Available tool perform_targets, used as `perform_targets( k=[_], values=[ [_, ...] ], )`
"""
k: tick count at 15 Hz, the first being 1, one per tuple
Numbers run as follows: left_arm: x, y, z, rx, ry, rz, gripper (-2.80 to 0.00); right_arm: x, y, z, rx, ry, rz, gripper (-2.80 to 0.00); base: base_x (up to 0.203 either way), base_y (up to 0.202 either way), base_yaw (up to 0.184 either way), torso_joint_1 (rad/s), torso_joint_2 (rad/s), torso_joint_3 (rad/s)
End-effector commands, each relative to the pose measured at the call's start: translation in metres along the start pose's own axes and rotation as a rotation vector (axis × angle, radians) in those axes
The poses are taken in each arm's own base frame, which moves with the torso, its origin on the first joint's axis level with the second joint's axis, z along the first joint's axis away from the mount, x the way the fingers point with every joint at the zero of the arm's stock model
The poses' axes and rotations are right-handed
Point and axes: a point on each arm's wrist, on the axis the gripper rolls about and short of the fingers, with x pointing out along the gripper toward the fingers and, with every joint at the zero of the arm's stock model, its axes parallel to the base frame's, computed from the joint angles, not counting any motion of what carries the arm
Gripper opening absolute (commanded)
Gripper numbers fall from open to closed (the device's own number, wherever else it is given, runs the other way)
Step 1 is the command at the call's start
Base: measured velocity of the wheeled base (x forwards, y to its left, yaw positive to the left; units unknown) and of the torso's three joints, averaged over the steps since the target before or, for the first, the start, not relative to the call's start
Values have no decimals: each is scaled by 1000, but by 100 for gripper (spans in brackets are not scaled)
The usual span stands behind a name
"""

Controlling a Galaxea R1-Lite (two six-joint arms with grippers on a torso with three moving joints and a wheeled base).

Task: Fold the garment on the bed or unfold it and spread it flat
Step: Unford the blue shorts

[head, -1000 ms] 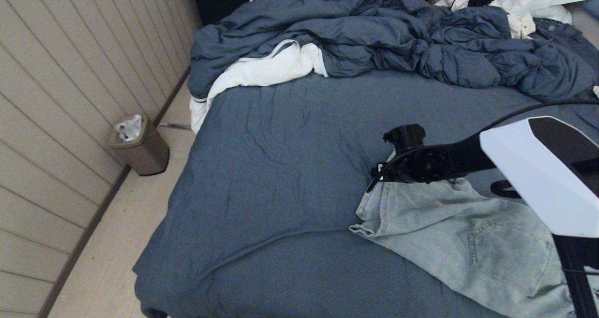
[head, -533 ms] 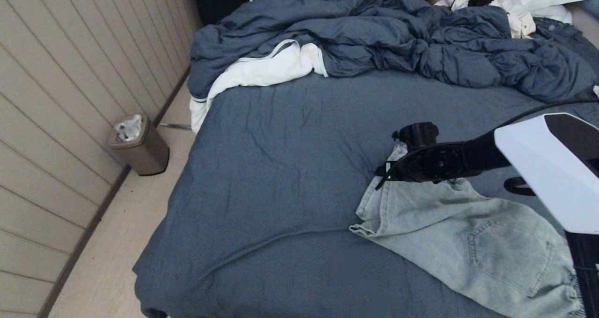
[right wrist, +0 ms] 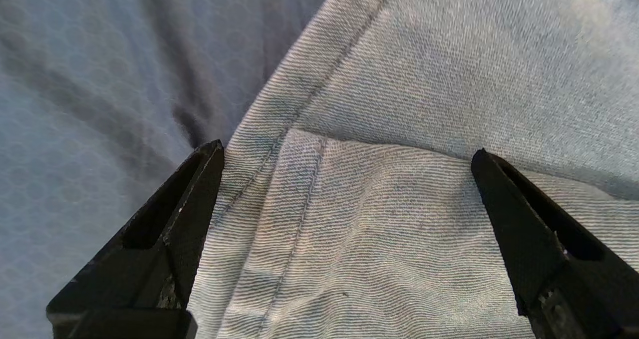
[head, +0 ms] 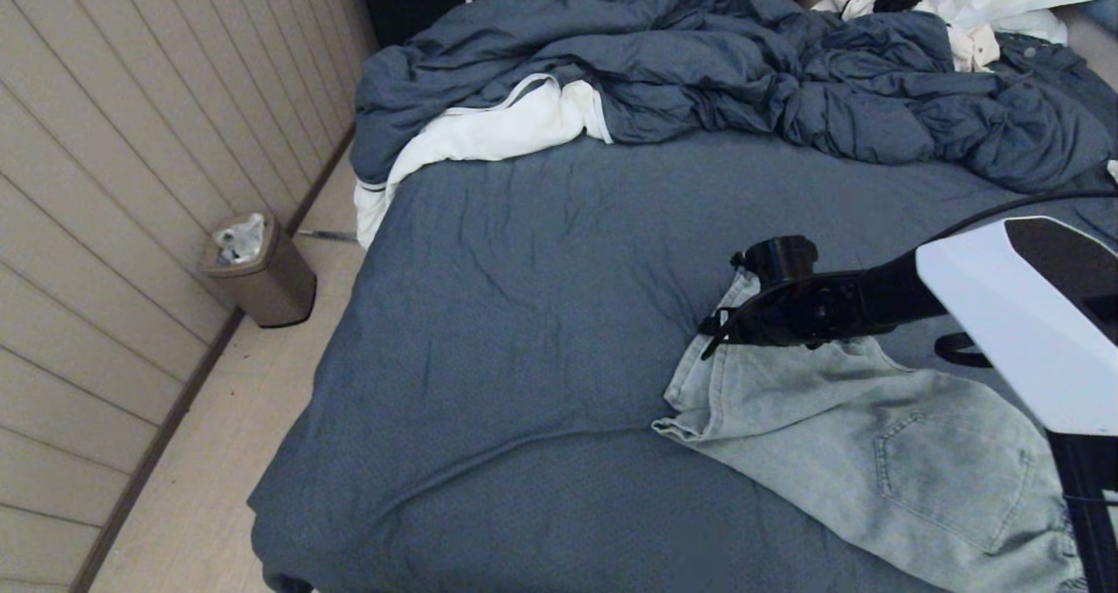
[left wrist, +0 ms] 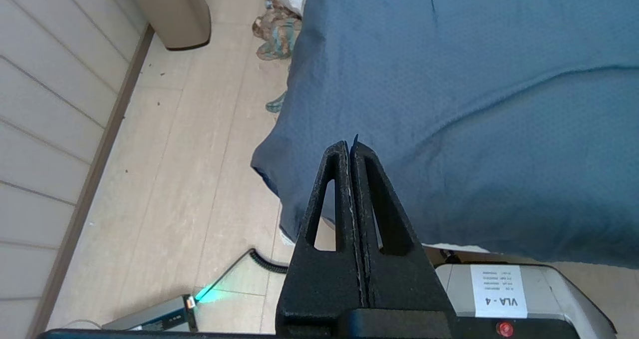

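So my right claw (right wrist: 344, 199) is spread wide open right over the far leg hem of the shorts (head: 873, 436), nothing pinched yet, fingers sitting either side of a folded-over flap of denim where the hem seam doubles back. The shorts are lying on the near right part of the bed (head: 524, 296), back pocket up, mostly flat, with that far corner and the left edge rumpled. I'd say I'm at the grab-a-corner step, about to either smooth or fold. Next move needs me to drop a bit lower and close on just the denim, not the sheet underneath, since one finger sits right at the edge where the cloth meets the sheet. My left claw (left wrist: 351, 152) is parked off the near-left corner of the bed over the floor, fingers pressed together, holding nothing.
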Motion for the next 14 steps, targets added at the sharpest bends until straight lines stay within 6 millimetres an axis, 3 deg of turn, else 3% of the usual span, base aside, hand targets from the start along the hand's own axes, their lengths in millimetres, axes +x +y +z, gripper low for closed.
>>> perform_targets(
  k=[1,14],
  values=[
    [1,0,1,0,14,-1,-280,2,0,-3,0,9,-2,0,0,0,0,0,0,0],
    [1,0,0,0,17,1,-280,-24,-2,12,15,-39,9,0,0,0,0,0,0,0]
  ],
)
